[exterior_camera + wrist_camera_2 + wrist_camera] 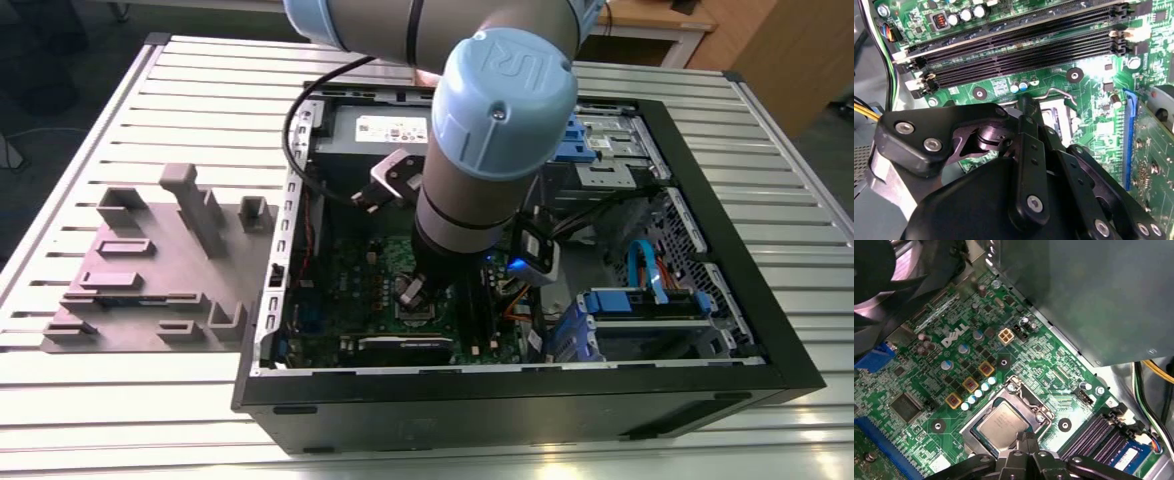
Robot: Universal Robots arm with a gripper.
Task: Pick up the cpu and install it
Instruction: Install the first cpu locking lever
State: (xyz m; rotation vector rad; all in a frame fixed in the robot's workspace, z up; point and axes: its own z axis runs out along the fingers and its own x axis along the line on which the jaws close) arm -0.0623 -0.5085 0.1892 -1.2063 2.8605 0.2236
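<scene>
Over socket, pincer (1021, 440) touching cpu (1002, 423) (fingers together)

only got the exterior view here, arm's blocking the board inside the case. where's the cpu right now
observer: in the first wrist view the cpu lies flat, silver top up, inside the socket frame on the motherboard.
operator: how close is the gripper
observer: the gripper is right at the cpu's edge and covers part of it. i can't tell if it touches.
operator: what about the socket lever
observer: in the second wrist view the wire lever shows beside the socket, just past the gripper. i can't tell if it's latched.
</scene>
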